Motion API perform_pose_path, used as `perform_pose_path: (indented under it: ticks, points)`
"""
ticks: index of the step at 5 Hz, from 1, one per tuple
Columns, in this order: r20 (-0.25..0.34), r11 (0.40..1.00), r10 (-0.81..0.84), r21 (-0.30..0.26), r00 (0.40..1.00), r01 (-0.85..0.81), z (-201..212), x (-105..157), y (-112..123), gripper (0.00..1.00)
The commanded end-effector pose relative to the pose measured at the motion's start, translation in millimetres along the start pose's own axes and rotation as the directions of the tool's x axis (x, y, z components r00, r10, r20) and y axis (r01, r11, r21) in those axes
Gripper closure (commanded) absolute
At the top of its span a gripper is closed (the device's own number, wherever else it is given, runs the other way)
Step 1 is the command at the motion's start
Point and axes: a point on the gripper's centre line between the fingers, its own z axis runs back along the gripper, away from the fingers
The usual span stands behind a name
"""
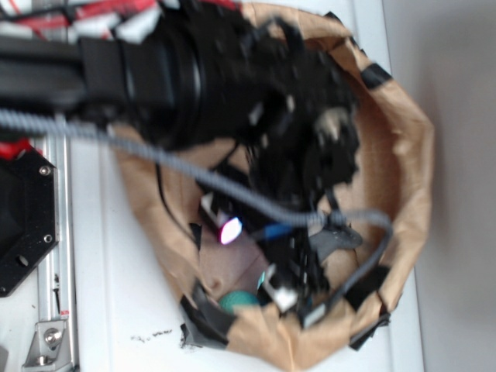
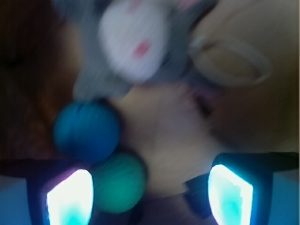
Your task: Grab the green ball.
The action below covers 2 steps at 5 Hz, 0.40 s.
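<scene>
Now the gripper [image 2: 150,192] hangs low inside the paper bag [image 1: 403,155], jaws wide. Green ball [image 2: 119,183] sits at seven o'clock, just beside the left fingertip [image 2: 70,197], touching the blue ball [image 2: 86,131]. Risk: closing here nudges it aside or pinches blue instead.

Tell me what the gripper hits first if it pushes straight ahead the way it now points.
Most likely the green ball, which sits just inside the left finger of the open gripper. The blue ball touches it just beyond. The centre line looks bare down to the bag floor, though blur hides depth.
</scene>
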Motion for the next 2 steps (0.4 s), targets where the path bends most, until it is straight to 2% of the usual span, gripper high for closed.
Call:
perform_pose_path:
  ticks: [1, 2]
  points:
    - [-0.012, 0.995, -0.083, 0.054, 0.996, 0.083, -36.2, -45.2, -11.6, 0.00]
    - [-0.017, 0.993, -0.092, 0.068, 0.996, 0.093, -61.8, -54.8, -5.9, 0.00]
